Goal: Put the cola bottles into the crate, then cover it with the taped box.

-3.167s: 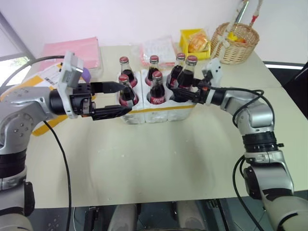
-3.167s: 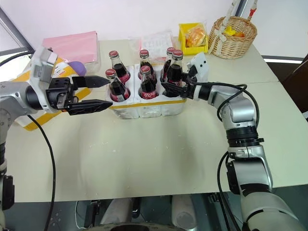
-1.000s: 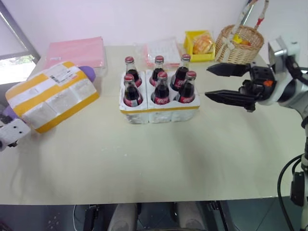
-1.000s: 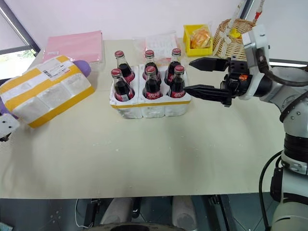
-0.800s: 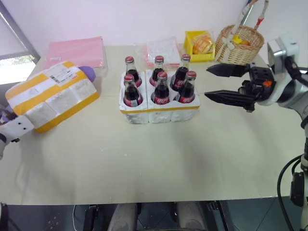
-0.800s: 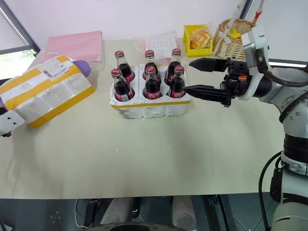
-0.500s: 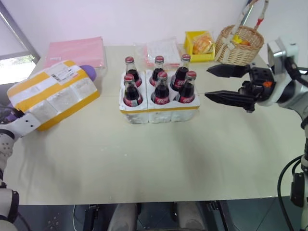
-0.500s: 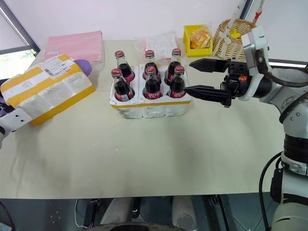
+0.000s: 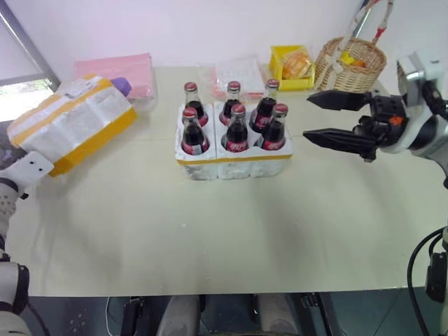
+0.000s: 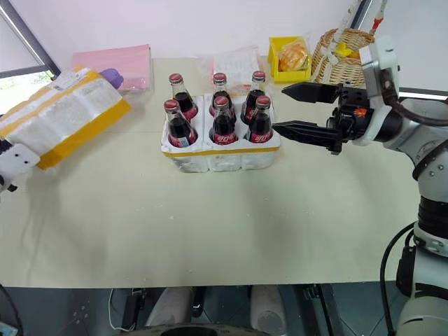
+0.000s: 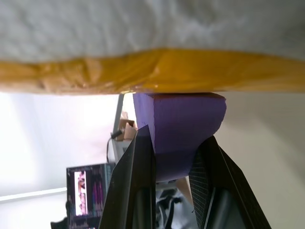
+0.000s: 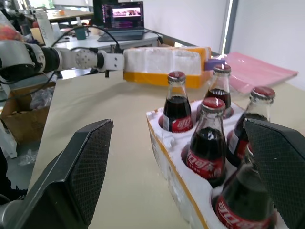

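Six cola bottles [image 9: 236,129] with red caps stand in the wells of the white foam crate [image 9: 234,162] at mid-table. The taped box [image 9: 70,120], white foam with yellow bands and a label, hangs tilted above the table's left side. My left gripper [image 11: 176,138] is shut on a purple block [image 11: 183,119] fixed to the box's end; its white wrist [image 9: 28,168] shows at the box's near end. My right gripper [image 9: 308,117] hovers open just right of the crate, pointing at the bottles, its fingers [image 12: 81,167] wide apart with nothing between them.
A pink folder [image 9: 115,70] lies at the back left. Behind the crate lies a clear bag of papers [image 9: 234,70]. Further right at the back are a yellow bin [image 9: 292,64] and a wicker basket [image 9: 350,63]. Bare tabletop [image 9: 231,231] spreads in front of the crate.
My left gripper came in at the box's near end and shut on the purple block. The taped box has lifted off the table and tilted. The right gripper has risen, moved aside and opened wider.
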Motion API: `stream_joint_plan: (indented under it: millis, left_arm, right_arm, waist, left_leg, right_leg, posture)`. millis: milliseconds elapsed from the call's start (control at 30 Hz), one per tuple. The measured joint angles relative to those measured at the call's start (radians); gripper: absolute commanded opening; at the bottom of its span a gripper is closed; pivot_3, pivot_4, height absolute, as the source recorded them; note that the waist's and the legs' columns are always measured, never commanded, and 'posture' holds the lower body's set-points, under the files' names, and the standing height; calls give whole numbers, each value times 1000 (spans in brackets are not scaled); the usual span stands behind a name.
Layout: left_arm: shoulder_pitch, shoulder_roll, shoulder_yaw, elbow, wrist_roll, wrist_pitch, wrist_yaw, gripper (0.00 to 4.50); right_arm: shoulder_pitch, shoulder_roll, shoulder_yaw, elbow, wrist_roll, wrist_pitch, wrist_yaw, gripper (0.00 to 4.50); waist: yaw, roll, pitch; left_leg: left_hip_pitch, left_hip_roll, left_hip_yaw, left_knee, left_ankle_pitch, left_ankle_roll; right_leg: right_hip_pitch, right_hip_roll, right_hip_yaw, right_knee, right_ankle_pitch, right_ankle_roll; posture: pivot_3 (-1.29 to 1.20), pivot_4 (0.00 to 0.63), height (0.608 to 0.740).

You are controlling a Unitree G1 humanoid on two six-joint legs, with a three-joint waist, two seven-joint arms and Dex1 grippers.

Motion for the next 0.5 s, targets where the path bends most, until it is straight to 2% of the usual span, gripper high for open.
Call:
stream_joint_plan:
  millis: [233,500]
  left_arm:
    - [-88,84,24,-217,-53,-32,-119,562]
    - [-141,70,40,-546,-124,32,-320,562]
  right_arm:
    - [53,-14,-37,15,-25,-33,-6,4500]
    - [92,-27,-57,31,-44,-57,-14,4500]
  waist:
    - [-2,-2,-1]
    - [-4,-3,0]
  left_leg:
    - [0,0,0,0,0,0]
    - [0,0,0,0,0,0]
  right_leg:
    - [0,0,0,0,0,0]
    - [0,0,0,0,0,0]
  posture:
    - [0,150,738]
    - [0,150,738]
